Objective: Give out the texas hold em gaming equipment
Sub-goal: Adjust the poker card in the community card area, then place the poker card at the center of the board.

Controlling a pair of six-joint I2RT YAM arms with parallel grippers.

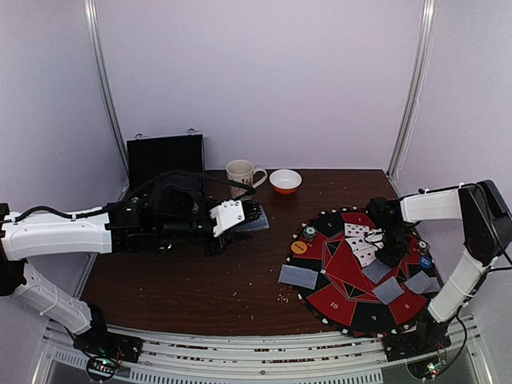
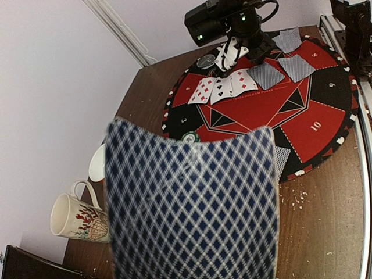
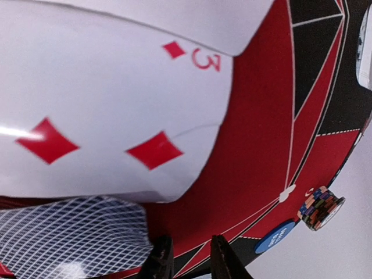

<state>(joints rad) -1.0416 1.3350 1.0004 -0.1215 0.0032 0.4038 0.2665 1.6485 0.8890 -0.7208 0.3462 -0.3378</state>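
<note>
The left claw [image 1: 248, 218] is clenched on the deck [image 2: 192, 203]. It holds the deck above the bare brown wood of the table [image 1: 200, 280], well to the left of the round mat [image 1: 332, 296]. From the left wrist the deck shows its back, a fine lattice of blue and white diamonds. Its top edge is bent into a shallow curve.

The right claw [image 1: 390, 242] hangs low over the mat, which is flat, with red and black wedges and white numbers. Its two dark fingers [image 3: 161, 258] stand a little apart; the mat shows in the gap and nothing is between them. Close in front of them lies a three of diamonds [image 3: 116, 110], white and glossy. It belongs to a short overlapping row of face-up cards [image 2: 224, 87] near the middle of the mat. A face-down card [image 3: 70, 232] with the same lattice back lies next to it.

Another face-down card [image 1: 298, 277] lies across the left rim of the mat, half on the wood. More lie on the right half.

An orange disc [image 1: 298, 248] and a green-and-white disc [image 1: 309, 233] sit at the left rim. A blue disc [image 1: 425, 262] sits at the right rim, near a short stack of striped discs [image 3: 319, 208].

At the back of the table stand a cream mug [image 1: 242, 173] with a handle, a small orange-and-white bowl [image 1: 286, 181] and a black case [image 1: 166, 158].
</note>
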